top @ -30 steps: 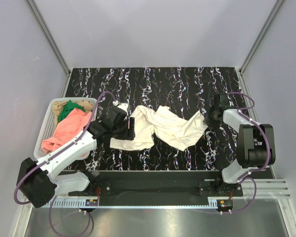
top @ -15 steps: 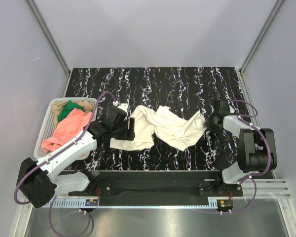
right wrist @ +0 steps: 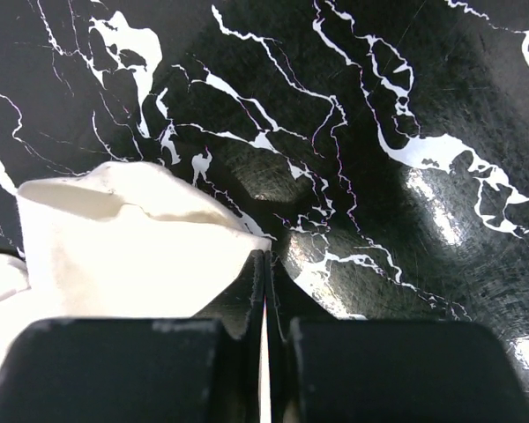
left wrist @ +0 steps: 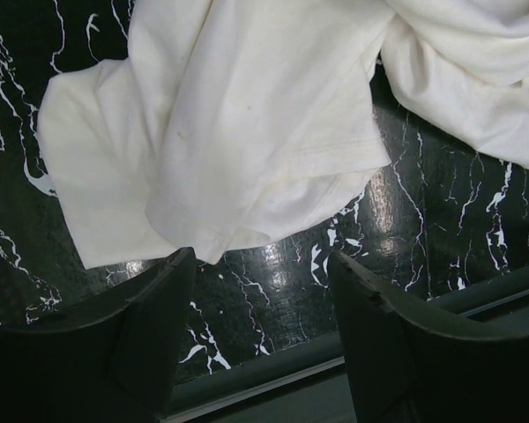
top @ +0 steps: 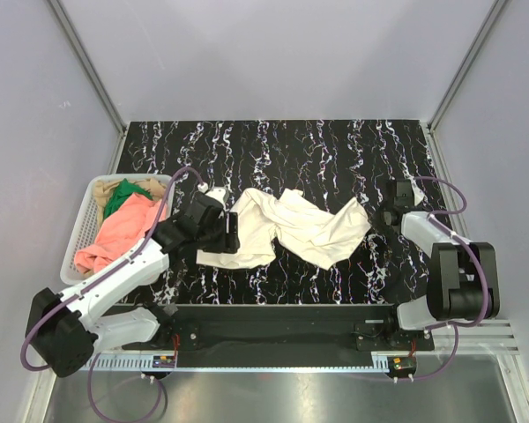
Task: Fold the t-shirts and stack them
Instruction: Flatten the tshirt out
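So, cream shirt [top: 291, 231]: long axis left-right, between both arms
left fingers [left wrist: 141, 335]: apart, beside near-left hem
right fingers [right wrist: 123, 370]: clamped on right corner

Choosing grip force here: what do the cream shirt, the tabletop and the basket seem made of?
Cream t-shirt: soft matte knit, likely cotton; it drapes in folds and shows a stitched hem. Tabletop: hard, glossy, black with white veins and glare; stone or laminate, unclear. Basket: white mesh, probably plastic.
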